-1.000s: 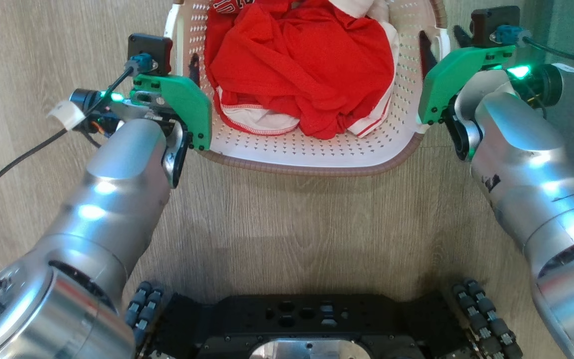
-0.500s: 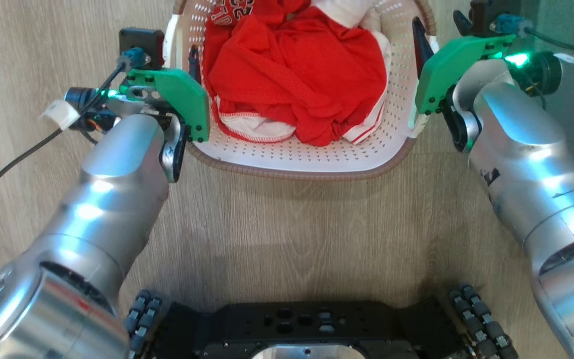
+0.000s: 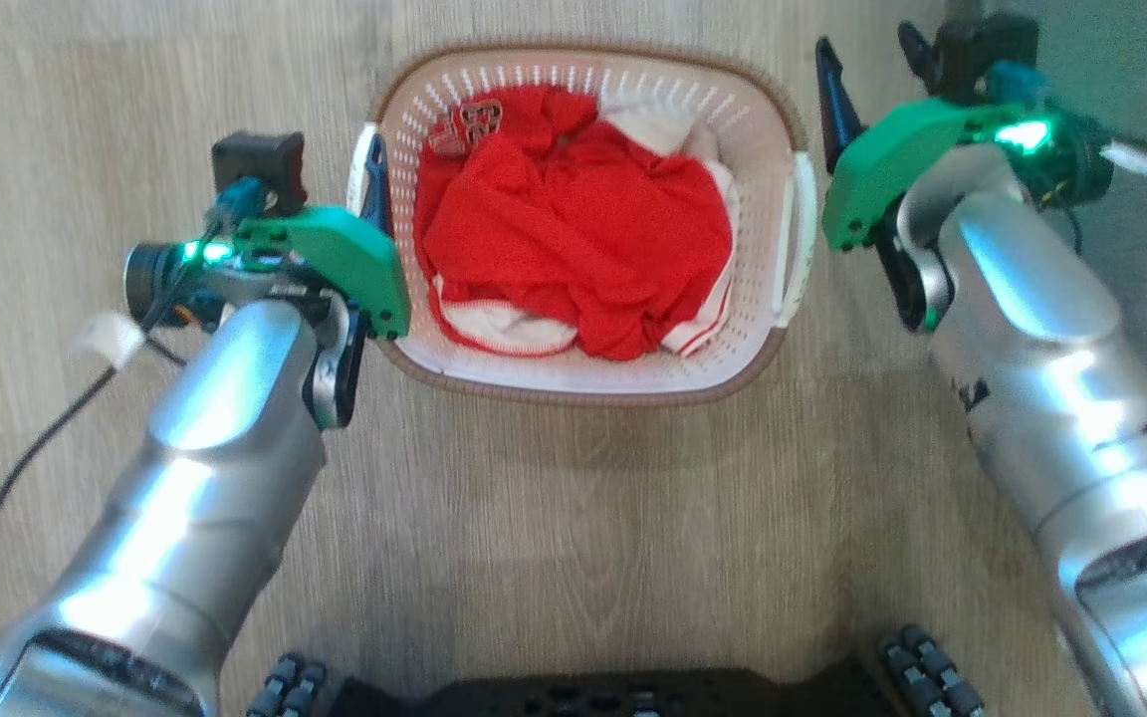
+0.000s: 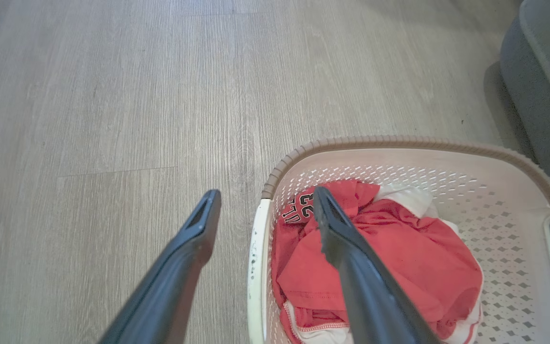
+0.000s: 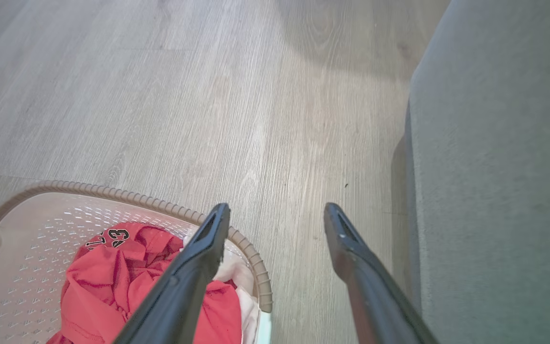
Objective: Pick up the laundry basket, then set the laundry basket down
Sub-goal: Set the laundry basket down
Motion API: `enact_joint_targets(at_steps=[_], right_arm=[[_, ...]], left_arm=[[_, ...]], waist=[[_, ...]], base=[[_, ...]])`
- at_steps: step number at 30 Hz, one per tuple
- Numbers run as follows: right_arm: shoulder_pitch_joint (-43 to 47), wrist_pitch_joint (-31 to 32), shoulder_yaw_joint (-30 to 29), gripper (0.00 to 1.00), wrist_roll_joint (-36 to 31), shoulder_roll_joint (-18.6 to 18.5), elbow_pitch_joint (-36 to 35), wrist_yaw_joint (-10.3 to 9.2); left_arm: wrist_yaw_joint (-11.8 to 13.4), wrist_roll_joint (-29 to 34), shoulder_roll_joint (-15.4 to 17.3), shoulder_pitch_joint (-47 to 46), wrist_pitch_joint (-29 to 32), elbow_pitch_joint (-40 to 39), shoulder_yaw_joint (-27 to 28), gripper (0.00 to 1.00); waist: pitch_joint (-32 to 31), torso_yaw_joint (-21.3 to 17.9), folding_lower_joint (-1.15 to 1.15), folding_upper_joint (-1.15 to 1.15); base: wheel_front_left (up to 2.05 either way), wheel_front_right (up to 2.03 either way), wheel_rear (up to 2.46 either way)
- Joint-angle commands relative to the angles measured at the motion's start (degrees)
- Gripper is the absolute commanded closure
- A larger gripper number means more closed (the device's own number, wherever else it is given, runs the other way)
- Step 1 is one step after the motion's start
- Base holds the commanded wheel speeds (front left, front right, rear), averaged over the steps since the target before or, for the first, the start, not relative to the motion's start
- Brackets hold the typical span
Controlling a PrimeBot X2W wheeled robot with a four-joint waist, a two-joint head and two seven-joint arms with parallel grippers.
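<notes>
The small white perforated plastic laundry basket (image 3: 593, 366), rimmed in brown weave, sits on the pale wood-plank floor (image 3: 573, 548), holding crumpled red clothing (image 3: 573, 229). The left hand (image 4: 266, 192), fingers apart, straddles its left white handle (image 4: 255, 267). The right hand (image 5: 277, 208), fingers also apart, hovers at its right rim.

red jersey (image 3: 573, 229) bunched over white cloth (image 3: 666, 125) | pale wood floor (image 3: 573, 538) | grey upholstered edge, maybe a sofa (image 5: 494, 167)

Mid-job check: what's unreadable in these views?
- Anything under the red jersey in the white perforated plastic laundry basket: covered, all views.
- Basket's near end: cut by the bottom edge, both wrist views.
- Grey upholstered block: cut by frame edges, right wrist view; identity unclear.
</notes>
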Motion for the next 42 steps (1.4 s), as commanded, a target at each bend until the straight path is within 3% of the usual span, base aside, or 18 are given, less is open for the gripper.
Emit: enact_joint_targets(at_steps=[1,9,23,33,42], right_arm=[[2.55,-0.69,0.02,0.0,-0.92,1.06,-1.83,-0.1],[12.77,-0.7,-5.97,0.0,-7.34,1.06,-13.81,-0.1],[32.05,-0.7,-12.38,0.0,-9.11,1.06,-34.87,-0.1],[43.73,-0.7,-16.11,0.0,-9.77,1.06,-46.38,-0.1],[50.41,-0.7,-16.34,0.0,-9.88,1.06,-51.79,-0.1]], left_arm=[[0.63,0.85,2.35,1.51,-0.28,-1.54,2.01,0.0],[-0.59,10.3,2.69,12.09,-0.28,-12.64,11.42,0.0],[-4.6,21.79,-0.39,32.06,-0.28,-34.41,25.3,0.0],[-4.69,25.06,-2.17,42.03,-0.28,-41.67,30.32,0.0],[-4.56,26.37,-2.73,49.26,-0.28,-46.4,32.13,0.0]], waist=[[-2.94,-0.36,0.0,0.0],[-12.73,-0.7,0.0,0.0],[-27.58,-0.14,0.0,0.0],[-33.2,0.4,0.0,0.0],[-36.09,0.08,0.0,0.0]], base=[[0.0,0.0,0.0],[0.0,0.0,0.0],[0.0,0.0,0.0],[0.0,0.0,0.0],[0.0,0.0,0.0]])
